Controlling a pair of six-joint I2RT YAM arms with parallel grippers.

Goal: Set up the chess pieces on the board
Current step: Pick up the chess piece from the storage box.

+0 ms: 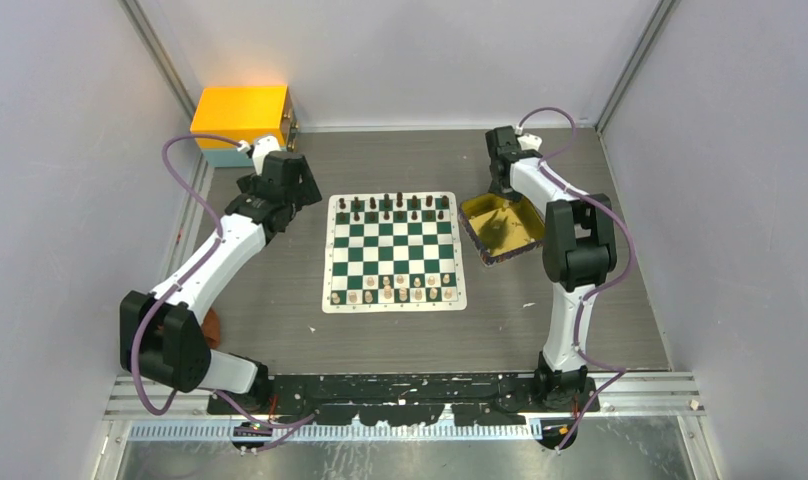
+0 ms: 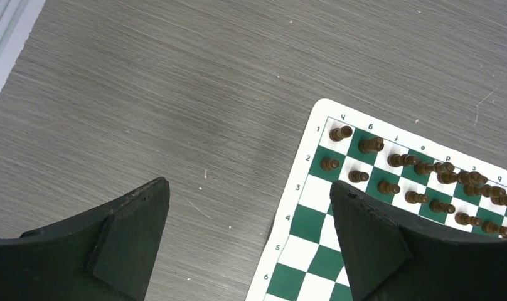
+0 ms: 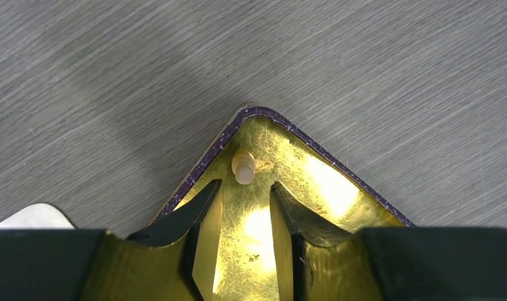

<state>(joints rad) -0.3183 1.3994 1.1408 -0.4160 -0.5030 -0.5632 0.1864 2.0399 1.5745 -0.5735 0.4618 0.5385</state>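
The green and white board (image 1: 395, 252) lies mid-table, with dark pieces (image 1: 392, 206) along its far rows and pale pieces (image 1: 390, 292) along its near rows. In the left wrist view the board's corner (image 2: 314, 188) and dark pieces (image 2: 420, 169) show. My left gripper (image 2: 250, 188) is open and empty above the bare table beside the board's far left corner (image 1: 280, 185). My right gripper (image 3: 246, 185) is open inside the gold tray (image 3: 339, 188), just short of a single pale piece (image 3: 243, 166) lying in the tray's corner. The right gripper is at the tray's far edge (image 1: 502, 180).
The gold tray (image 1: 500, 228) sits right of the board. An orange box (image 1: 242, 115) on a pale blue block stands at the back left corner. A small reddish-brown object (image 1: 212, 328) lies by the left arm's base. Grey walls enclose the table.
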